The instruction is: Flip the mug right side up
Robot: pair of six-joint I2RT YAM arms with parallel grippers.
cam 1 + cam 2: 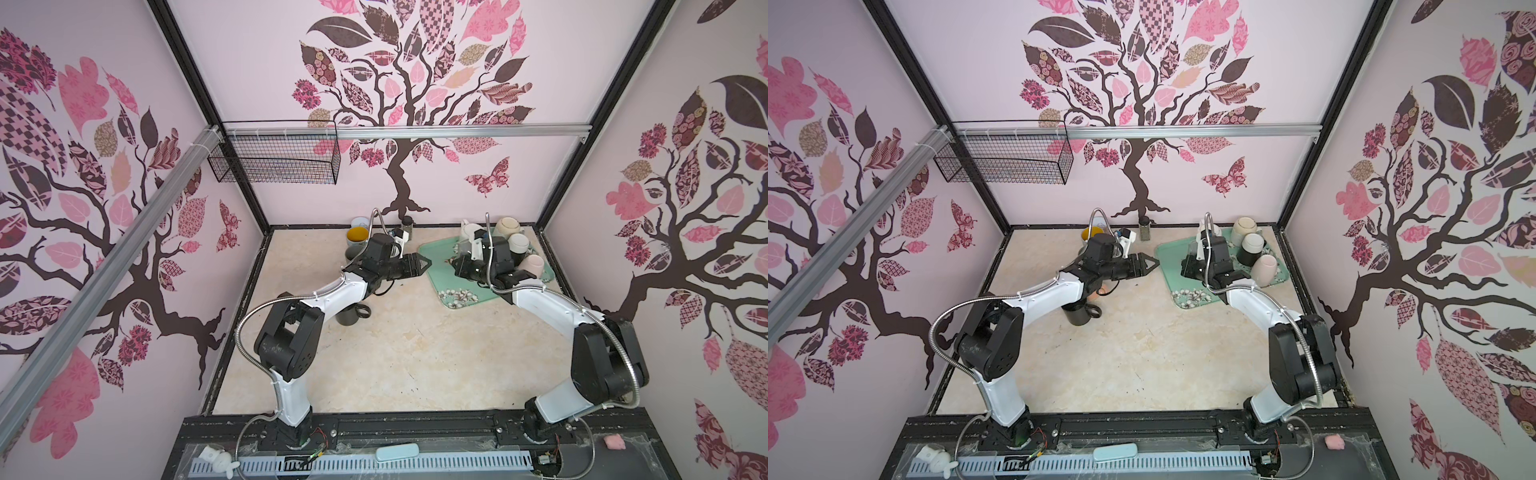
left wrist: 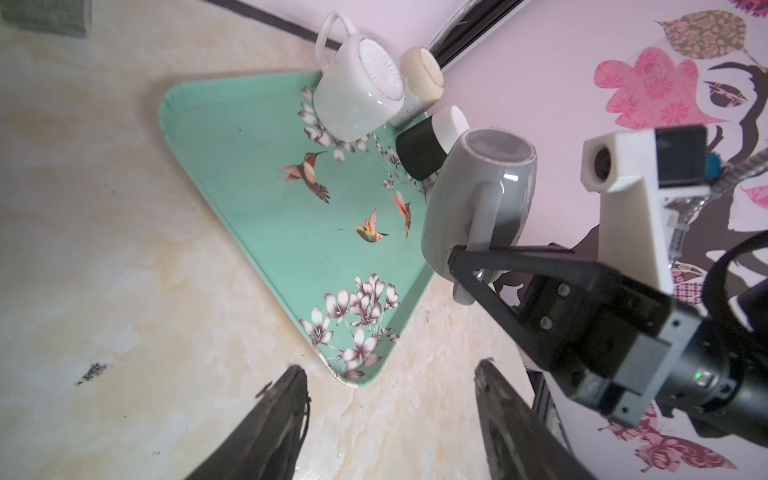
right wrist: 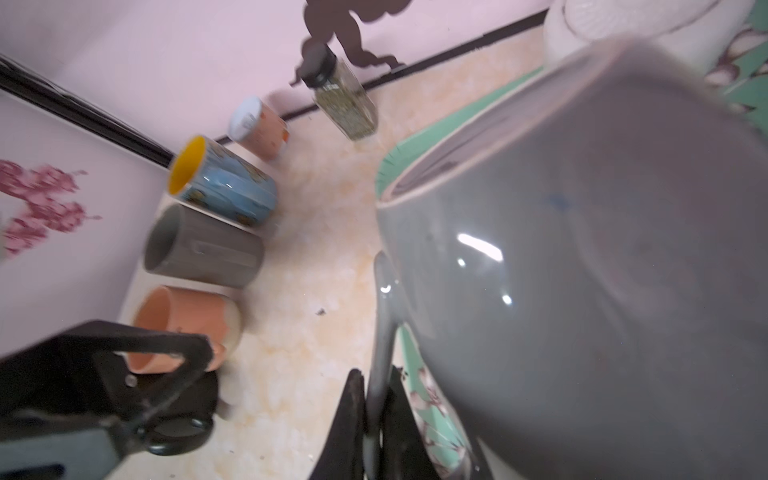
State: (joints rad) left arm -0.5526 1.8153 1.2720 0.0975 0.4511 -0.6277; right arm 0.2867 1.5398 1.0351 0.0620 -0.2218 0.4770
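With right fingers [image 3: 351,419] clamped tight on the handle [image 2: 484,216], holding the grey mug [image 2: 482,187] by that alone, up over the tray [image 2: 249,166]. Appearing to carry it clear of the tray floor, but not seeing the gap for sure. Showing base up and mouth down, tipping a little, so not turned yet. Blurring heavily in the right wrist view, so probably moving. Hovering left fingers [image 2: 274,415] spread wide, gripping nothing, above the bench [image 2: 83,208] just off the tray's corner, aiming at the mug. Judging progress: grasping done, lifting likely done, flipping not started or barely. Leaving: rolling the mug mouth-up, maybe passing it to the left fingers for a regrip, setting it down upright, letting go. Risking a slip, pinching only a glossy handle with the whole body hanging off it. Ignoring the white mug [image 2: 357,99] and others base-up on the tray; also ignoring the blue mug [image 3: 232,191] and others standing mouth-up across the bench.
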